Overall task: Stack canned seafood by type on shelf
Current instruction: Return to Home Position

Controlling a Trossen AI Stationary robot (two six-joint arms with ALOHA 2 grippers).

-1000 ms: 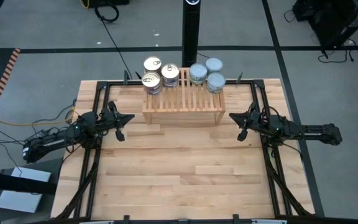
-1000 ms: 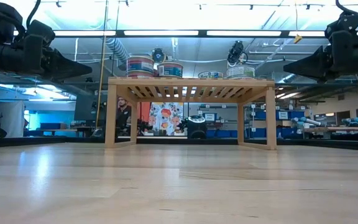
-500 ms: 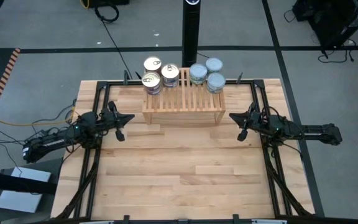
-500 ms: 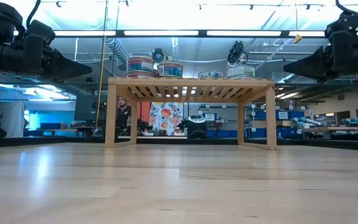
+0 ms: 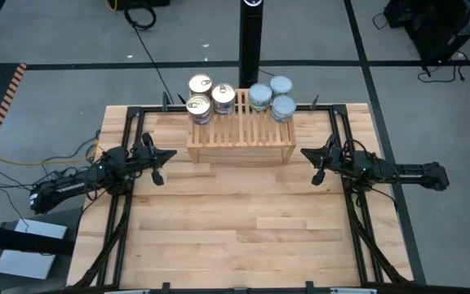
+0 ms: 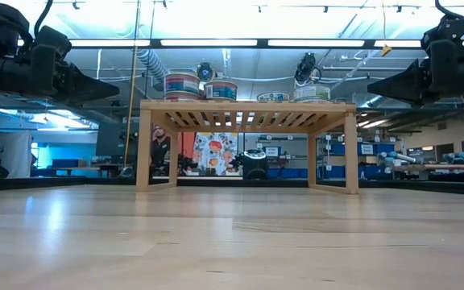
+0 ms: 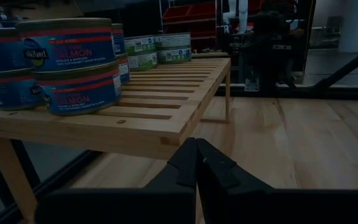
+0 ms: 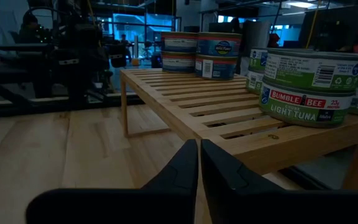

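The canned seafood is sorted on the shelf (image 5: 239, 135). The salmon tins (image 5: 206, 96) are stacked at its left end and the tuna tins (image 5: 272, 98) at its right end, with bare slats left between. Every tin in view is carried by the shelf. Against the views of a second ago, nothing is found moved. The left gripper (image 5: 170, 153) is held above the tabletop (image 5: 235, 229) near the shelf's left side, and the right gripper (image 5: 304, 152) near its right side. Each has its fingers pressed together on nothing. The sorting is judged finished and the arms parked.
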